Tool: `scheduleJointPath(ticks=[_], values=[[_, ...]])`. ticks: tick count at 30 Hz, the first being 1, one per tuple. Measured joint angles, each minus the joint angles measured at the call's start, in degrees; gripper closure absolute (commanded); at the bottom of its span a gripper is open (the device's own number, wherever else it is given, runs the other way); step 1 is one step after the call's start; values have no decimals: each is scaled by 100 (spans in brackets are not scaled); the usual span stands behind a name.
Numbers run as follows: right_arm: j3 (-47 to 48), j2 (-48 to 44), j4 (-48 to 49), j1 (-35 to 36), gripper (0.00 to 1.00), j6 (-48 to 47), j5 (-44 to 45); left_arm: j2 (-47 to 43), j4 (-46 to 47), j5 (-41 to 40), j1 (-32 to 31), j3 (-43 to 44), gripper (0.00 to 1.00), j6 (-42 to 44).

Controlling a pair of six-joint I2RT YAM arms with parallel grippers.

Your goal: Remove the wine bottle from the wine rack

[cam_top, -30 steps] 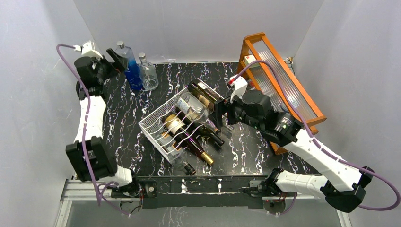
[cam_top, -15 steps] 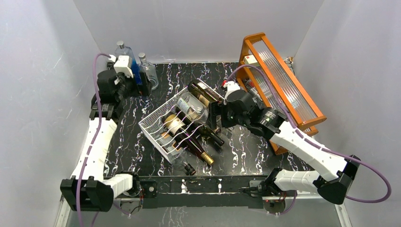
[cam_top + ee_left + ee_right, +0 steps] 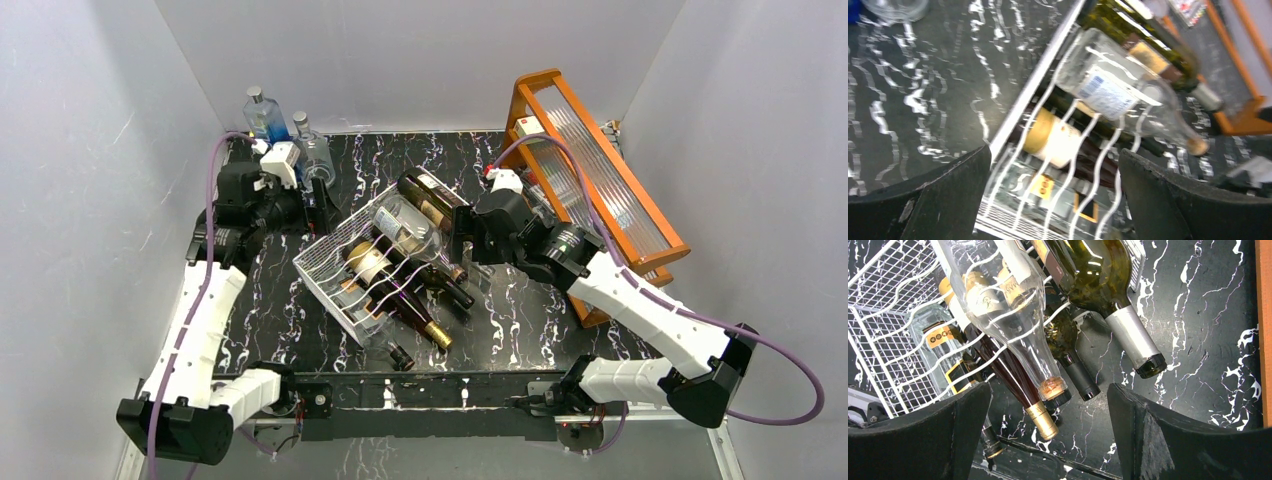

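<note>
On the worktop [image 3: 530, 310] our bottles [image 3: 405, 228] lie in the rack [image 3: 325, 262], none lifted; left claw [image 3: 1053, 152] and right claw [image 3: 1048, 387] gape empty.

- Rack [image 3: 325, 268]: one, white wire, mid-table.
- Bottles lying on the rack: five can be made out.
  - corked bottle [image 3: 1013, 315]: one, clear glass, top tier.
  - green bottle [image 3: 1100, 285]: one, silver foil on its neck, far side of the rack.
  - black-capped bottle [image 3: 1080, 377]: one, dark glass.
  - gold-capped bottle [image 3: 1015, 377]: one, red-brown.
  - gold-label bottle [image 3: 928, 322]: one, clear glass, lower tier.
- Bottles standing at the far left: two.
  - blue bottle [image 3: 268, 118]: one.
  - clear upright bottle [image 3: 312, 155]: one, just right of the blue one.
- Bottles in all: seven.
- Orange frame [image 3: 600, 180]: one, far right.
- Arms: two, left arm [image 3: 200, 310] and right arm [image 3: 640, 300].
</note>
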Motion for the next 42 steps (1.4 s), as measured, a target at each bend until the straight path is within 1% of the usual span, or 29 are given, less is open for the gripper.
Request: scheduleJointPath(ticks=[2,4,6,8,9,10,12,13,15,18,20,22,25,30,34,37,42], values=[[0,0,11,-7,2,17,9,46,-247,267,0,188,2,-225],[0,0,22,-44,2,-11,2,295,-476,483,0,603,2,-402],[0,0,92,-129,2,-164,-28,815,-793,492,-26,1296,2,-557],[2,13,116,-245,2,-310,-105,1213,-811,476,-31,1690,2,-719],[22,37,98,-323,2,-396,-173,1340,-732,481,-31,1738,2,-839],[50,85,74,-391,2,-448,-212,1377,-651,479,-31,1705,2,-949],[94,205,92,-527,2,-608,-319,1163,-208,415,-31,1266,2,-1215],[87,243,101,-568,2,-715,-387,844,0,341,-31,861,2,-1353],[11,267,203,-649,2,-914,-586,330,205,295,-31,422,2,-1484],[-92,267,313,-699,2,-1141,-992,-225,479,313,-31,243,2,-1515],[-219,221,472,-708,2,-1202,-1244,-369,658,350,-31,286,2,-1453],[-487,107,688,-752,2,-1235,-1528,-378,776,444,-31,374,2,-1379],[-787,26,918,-949,2,-1250,-1967,-166,839,664,-31,483,2,-1333],[-1036,101,1307,-1261,2,-1211,-2500,238,680,1051,-31,575,2,-1172],[-1255,256,1692,-1303,5,-1154,-2837,302,348,1043,-31,804,2,-892],[-1399,369,1803,-1303,11,-1145,-2986,302,260,1084,-31,1016,2,-706],[-1578,385,1993,-1303,15,-1152,-3117,293,282,1373,-31,968,2,-654]])
